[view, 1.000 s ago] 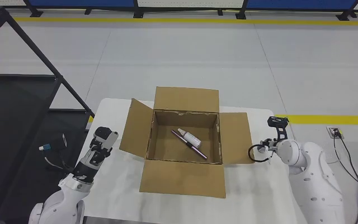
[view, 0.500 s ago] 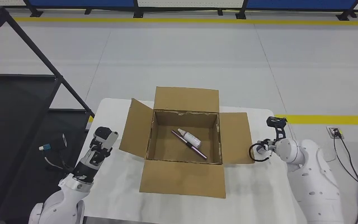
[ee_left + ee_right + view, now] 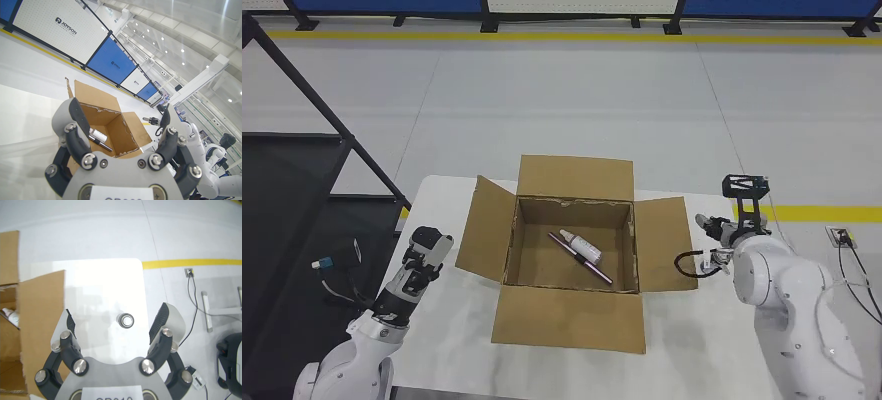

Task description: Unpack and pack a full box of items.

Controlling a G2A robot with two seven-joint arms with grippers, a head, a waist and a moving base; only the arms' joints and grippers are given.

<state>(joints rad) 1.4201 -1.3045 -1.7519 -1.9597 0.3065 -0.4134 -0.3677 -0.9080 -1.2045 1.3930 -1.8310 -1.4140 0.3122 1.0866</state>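
Right fingers (image 3: 158,321) are spread wide with nothing between them, and we look straight down through the gap. A small can (image 3: 125,320) stands upright on the table (image 3: 104,285) beneath that gap, touching neither finger. We read it as an item taken out and set on its base so it cannot roll. It sits clear of the cardboard, at three o'clock from the box (image 3: 572,180). Between can and box lies the right flap (image 3: 662,245), folded outward to keep the mouth free.

Over at the box's nine o'clock, the left fingers (image 3: 77,113) are parted too and empty. They hang beyond the left flap and point upward, which we judge to be a parked position, out of the way.

Inside, a white bottle (image 3: 576,243) and a dark pen-like stick (image 3: 582,259) lie on their sides on the box floor. They sit close alongside each other, running from ten to four o'clock. Unpacking is not done, we reckon, as those two are left to lift.
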